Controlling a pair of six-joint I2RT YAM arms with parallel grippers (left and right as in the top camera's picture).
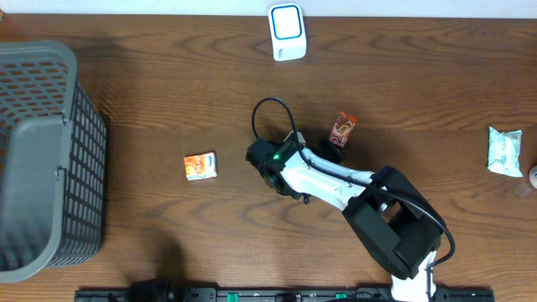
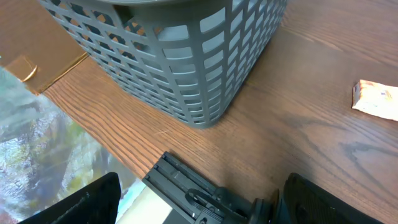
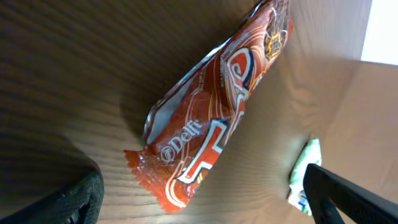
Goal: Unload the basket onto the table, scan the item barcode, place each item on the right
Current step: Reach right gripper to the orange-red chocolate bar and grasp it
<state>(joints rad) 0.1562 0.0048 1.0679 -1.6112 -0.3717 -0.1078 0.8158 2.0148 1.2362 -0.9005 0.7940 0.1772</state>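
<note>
A red snack wrapper (image 1: pixel 342 128) lies flat on the wooden table right of centre. In the right wrist view the wrapper (image 3: pixel 211 118) fills the middle, with white lettering on it; no barcode shows on this side. My right gripper (image 1: pixel 330 151) sits just below the wrapper, open (image 3: pixel 205 208), its dark fingers (image 3: pixel 62 199) wide apart at the frame's lower corners and holding nothing. The white scanner (image 1: pixel 287 32) with a blue outline stands at the table's far edge. My left gripper (image 2: pixel 202 190) hangs open and empty over the table's front edge, out of the overhead view.
A grey mesh basket (image 1: pixel 42 159) stands at the far left, close in the left wrist view (image 2: pixel 186 56). A small orange packet (image 1: pixel 200 166) lies left of centre. A white-green packet (image 1: pixel 504 151) rests at the right edge. A black rail (image 1: pixel 277 294) runs along the front.
</note>
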